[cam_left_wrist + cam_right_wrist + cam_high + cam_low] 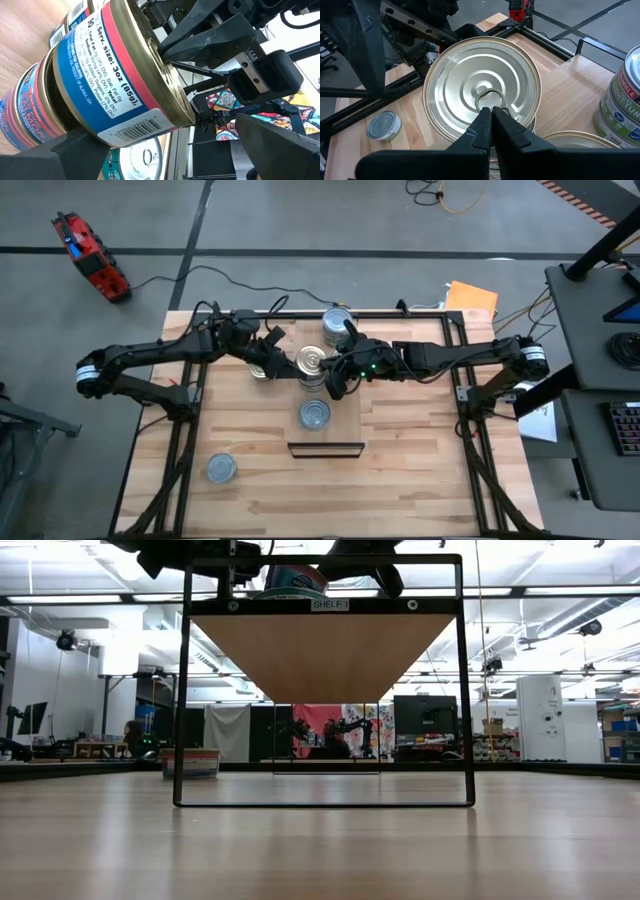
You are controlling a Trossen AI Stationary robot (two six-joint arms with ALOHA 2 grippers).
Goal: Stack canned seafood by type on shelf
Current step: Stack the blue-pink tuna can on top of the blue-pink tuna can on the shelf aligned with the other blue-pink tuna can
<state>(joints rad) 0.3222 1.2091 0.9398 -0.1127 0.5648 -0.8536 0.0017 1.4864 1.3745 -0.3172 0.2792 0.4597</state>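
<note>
1. Robotics lab or workshop: open hall with ceiling strip lights (60,600) and exposed ducting.
2. Bare concrete floor (300,220) strewn with cables, beside a red power tool (90,258).
3. Monitors (424,716), benches and another robot rig (330,730) beyond the counter (320,840).

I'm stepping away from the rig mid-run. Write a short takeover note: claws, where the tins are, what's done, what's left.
Left claw: open, beside the stacked blue-and-red tins at the shelf's left rear.
Right claw: shut, tips on the ringed top of the gold-rimmed tin mid-shelf.
On the shelf: those, a stack of two tins at the back and a tin nearer the front.
Left: one pale-topped tin sits on the table, front left, and another just left of the shelf, both off the shelf; sorting by type looks unfinished.
</note>
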